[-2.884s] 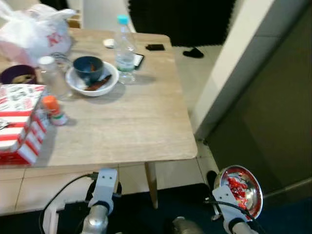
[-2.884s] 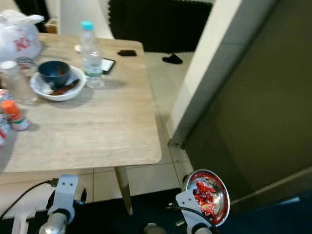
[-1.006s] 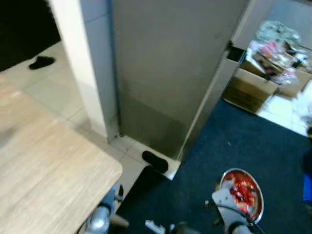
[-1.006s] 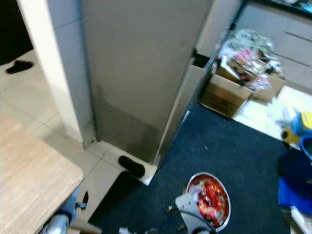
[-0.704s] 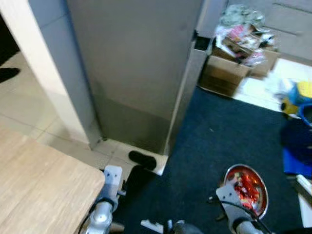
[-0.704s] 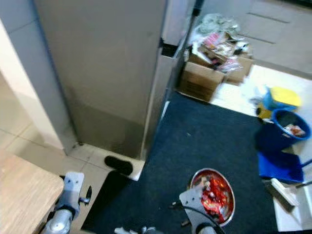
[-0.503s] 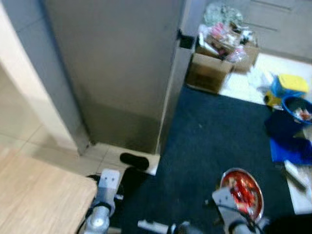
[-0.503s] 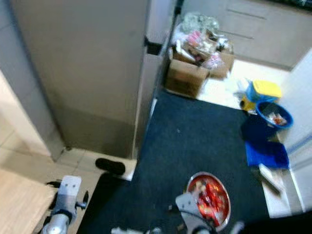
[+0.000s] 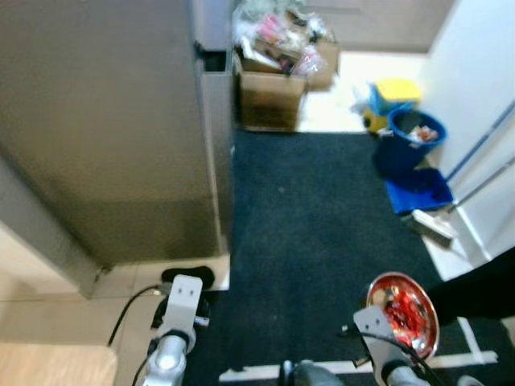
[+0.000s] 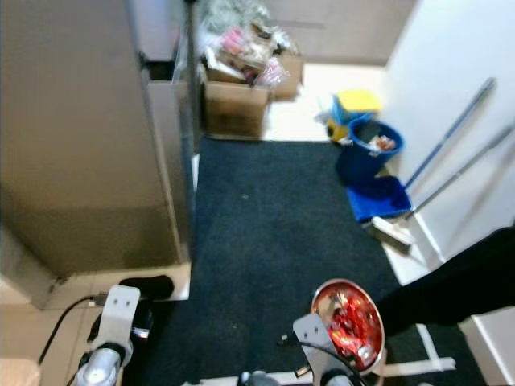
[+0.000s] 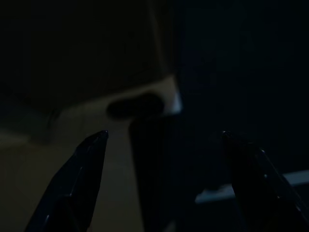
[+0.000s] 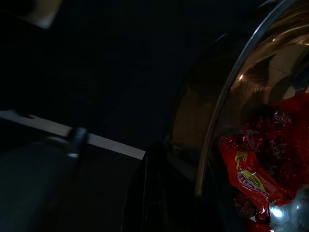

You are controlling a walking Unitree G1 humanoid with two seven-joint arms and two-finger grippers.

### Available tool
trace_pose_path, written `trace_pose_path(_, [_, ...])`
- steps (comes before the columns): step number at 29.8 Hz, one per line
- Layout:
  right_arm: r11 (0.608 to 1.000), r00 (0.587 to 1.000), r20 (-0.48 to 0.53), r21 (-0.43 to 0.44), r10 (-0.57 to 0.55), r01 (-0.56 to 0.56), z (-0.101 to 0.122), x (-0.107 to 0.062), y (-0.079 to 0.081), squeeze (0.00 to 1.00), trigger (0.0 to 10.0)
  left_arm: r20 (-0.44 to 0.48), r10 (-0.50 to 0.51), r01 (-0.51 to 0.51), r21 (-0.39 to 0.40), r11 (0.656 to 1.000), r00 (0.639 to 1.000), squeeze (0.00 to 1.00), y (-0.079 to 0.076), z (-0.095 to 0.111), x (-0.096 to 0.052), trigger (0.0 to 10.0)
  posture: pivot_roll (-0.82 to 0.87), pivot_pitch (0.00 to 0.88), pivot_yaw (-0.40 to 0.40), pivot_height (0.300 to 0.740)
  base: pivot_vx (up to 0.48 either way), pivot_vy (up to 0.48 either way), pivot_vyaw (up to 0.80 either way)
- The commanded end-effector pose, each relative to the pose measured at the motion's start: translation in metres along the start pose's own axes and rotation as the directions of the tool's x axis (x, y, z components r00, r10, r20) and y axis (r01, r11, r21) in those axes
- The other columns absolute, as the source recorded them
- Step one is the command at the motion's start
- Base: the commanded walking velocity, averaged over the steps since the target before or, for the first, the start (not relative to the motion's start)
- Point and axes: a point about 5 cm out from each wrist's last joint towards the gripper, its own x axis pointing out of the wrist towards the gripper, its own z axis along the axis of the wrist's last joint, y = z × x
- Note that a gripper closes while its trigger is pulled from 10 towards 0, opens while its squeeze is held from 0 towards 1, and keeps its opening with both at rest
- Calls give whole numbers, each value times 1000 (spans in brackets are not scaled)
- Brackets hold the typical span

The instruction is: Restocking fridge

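View change: the wooden table seen earlier beyond the grippers has slid mostly out of the head views as the camera turned; ahead now lie a dark blue carpet (image 9: 314, 233) and the grey fridge (image 9: 105, 129).
Bowl: the steel bowl (image 9: 402, 315) of red-wrapped sweets (image 10: 348, 323) sits at the right gripper just as it did earlier.
Right gripper: the right gripper (image 12: 193, 166) is low at the right, clamped on the bowl's rim; in its wrist view one black finger lies under the rim and the sweets sit just past it.
Left gripper: the left gripper (image 11: 164, 145) hangs low at the left with its two fingers (image 11: 89, 159) spread wide and nothing between them.
Fridge: ahead and to the left of the left gripper, well apart from the bowl; its door looks closed.
Slipper: a dark slipper (image 9: 189, 277) lies on the pale tile just beyond the left gripper, by the fridge's foot.
Far off: a cardboard box (image 9: 272, 95) of packets, a blue bucket (image 9: 414, 137) and a yellow-lidded tub (image 9: 393, 95) stand far ahead of the right gripper.
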Motion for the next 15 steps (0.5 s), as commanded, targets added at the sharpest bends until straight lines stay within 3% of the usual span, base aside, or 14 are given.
trace_pose_path(1, [1000, 999, 41, 9, -4, 4, 6, 1, 0, 0, 10000, -19, 0, 0, 6, 1000, 1000, 0, 3, -8, -5, 10000, -9, 111, -72, 740, 0, 0, 0])
trace_pose_path(10, [999, 990, 142, 33, -12, 8, 23, 3, -5, 0, 10000, 104, -58, 50, 77, 996, 993, 0, -2, 6, -9, 10000, -9, 107, -69, 740, 0, 0, 0])
trace_pose_path(13, [999, 981, 191, 42, -27, 19, 31, 3, -9, 0, 10000, 245, -203, 160, 185, 970, 948, 0, -21, 30, -16, 10000, -11, 98, -68, 740, 0, 0, 0])
trace_pose_path(15, [999, 981, 191, 42, -27, 19, 31, 3, -9, 0, 10000, 245, -203, 160, 185, 970, 948, 0, -21, 30, -16, 10000, -11, 98, -68, 740, 0, 0, 0])
